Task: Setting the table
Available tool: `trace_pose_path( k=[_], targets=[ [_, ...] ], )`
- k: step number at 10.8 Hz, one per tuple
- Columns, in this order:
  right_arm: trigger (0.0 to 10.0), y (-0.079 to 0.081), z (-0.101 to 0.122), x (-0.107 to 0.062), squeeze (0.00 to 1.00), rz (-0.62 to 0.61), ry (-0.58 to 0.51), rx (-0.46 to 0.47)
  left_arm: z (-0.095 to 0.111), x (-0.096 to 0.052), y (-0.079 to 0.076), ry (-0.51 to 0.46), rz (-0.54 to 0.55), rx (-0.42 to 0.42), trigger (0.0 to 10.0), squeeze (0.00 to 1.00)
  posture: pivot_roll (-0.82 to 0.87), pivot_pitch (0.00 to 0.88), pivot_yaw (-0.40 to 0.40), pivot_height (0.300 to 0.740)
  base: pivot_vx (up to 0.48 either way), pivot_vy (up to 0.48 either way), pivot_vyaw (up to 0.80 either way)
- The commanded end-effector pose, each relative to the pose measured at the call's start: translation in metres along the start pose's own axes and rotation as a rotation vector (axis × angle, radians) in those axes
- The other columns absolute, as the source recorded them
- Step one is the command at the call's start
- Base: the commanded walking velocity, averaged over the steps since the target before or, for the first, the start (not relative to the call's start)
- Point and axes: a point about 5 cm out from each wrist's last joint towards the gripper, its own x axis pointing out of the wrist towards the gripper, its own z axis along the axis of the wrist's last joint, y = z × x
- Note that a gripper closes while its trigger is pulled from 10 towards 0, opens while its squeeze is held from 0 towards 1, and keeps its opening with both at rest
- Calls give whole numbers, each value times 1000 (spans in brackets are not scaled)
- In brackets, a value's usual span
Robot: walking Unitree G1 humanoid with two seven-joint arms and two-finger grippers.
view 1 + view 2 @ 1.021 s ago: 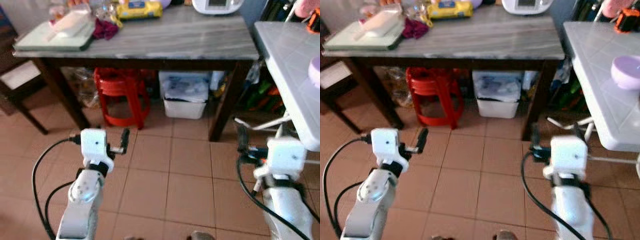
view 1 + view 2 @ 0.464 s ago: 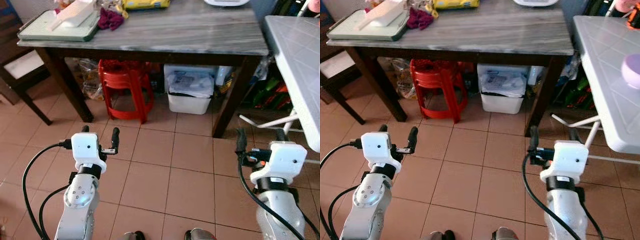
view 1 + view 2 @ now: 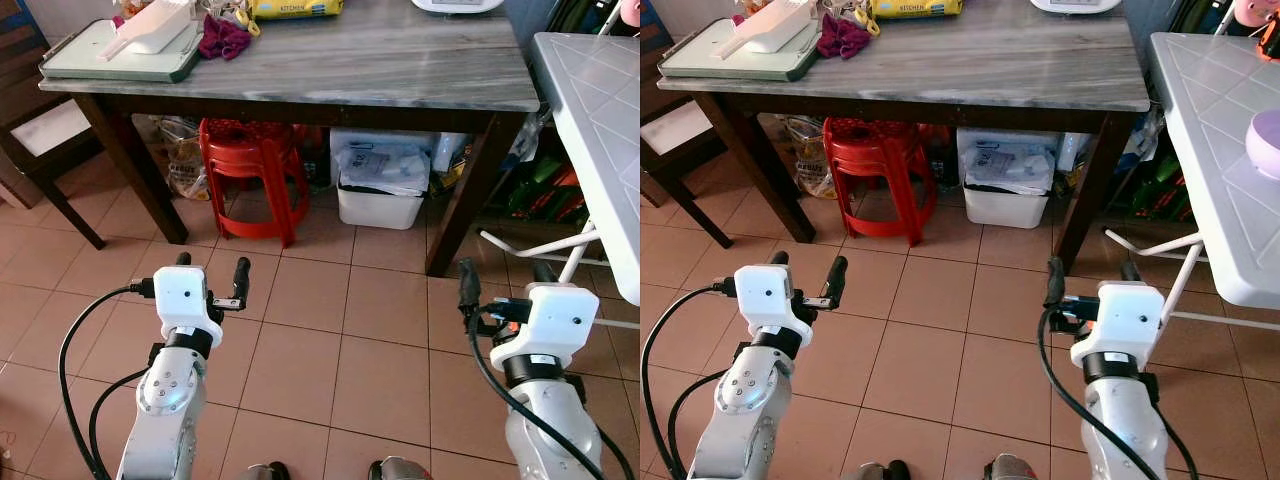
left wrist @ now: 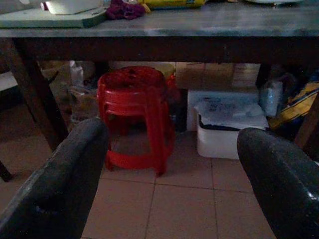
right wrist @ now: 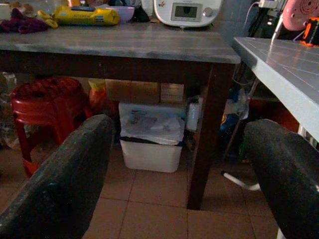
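Grey marble-topped dark wooden table [image 3: 330, 60] lies ahead carrying a pale green tray [image 3: 115, 60], while left gripper [image 3: 212, 278] and right gripper [image 3: 502, 285] hang spread and empty, so step closer squarely before reaching.

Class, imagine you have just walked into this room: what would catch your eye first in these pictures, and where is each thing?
The bright red stool stands out, tucked under the grey marble-topped table beside a white bin. In the foreground the left pincer and right pincer are held up over the tiled floor, both open and holding nothing. A green tray sits at the table's left end, and a pale folding table stands to the right.
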Motion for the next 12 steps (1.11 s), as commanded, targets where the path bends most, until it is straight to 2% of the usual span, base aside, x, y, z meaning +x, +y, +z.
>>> trace_pose_path(
  k=[1,2,3,4,7,8,9,10,11,12],
  targets=[
    [10000,0,1,-1,0,-3,1,10,-1,-2,0,0,-29,-45,10000,349,-188,173,38,740,0,0,0],
    [0,1,2,-3,0,11,-5,20,-3,-2,2,21,12,-4,10000,961,-188,174,38,740,0,0,0],
    [0,1,2,-2,0,7,0,26,-5,-1,4,38,34,15,10000,784,-188,174,38,740,0,0,0],
    [10000,0,0,-2,0,5,11,12,-5,-2,3,34,18,13,10000,0,-187,175,37,740,0,0,0],
    [10000,-1,-1,-1,0,5,17,11,-5,-3,1,34,10,15,10000,0,-188,175,36,740,0,0,0],
    [1255,-1,-1,-1,0,6,18,24,-6,-4,0,35,4,14,10000,0,-188,175,36,740,0,0,0],
    [2118,-1,-1,-3,0,10,20,22,-7,-4,1,42,6,13,10000,0,-190,179,35,740,0,0,0],
    [6667,0,-2,-3,0,15,24,20,-7,-4,0,43,5,12,10000,0,-190,179,35,740,0,0,0],
    [10000,0,-2,-3,0,19,27,29,-8,-4,0,48,-1,12,10000,0,-191,180,35,740,0,0,0],
    [10000,2,-2,-4,157,38,25,35,-9,-4,-1,55,-4,10,10000,0,-192,180,35,740,0,0,0]
  ],
)
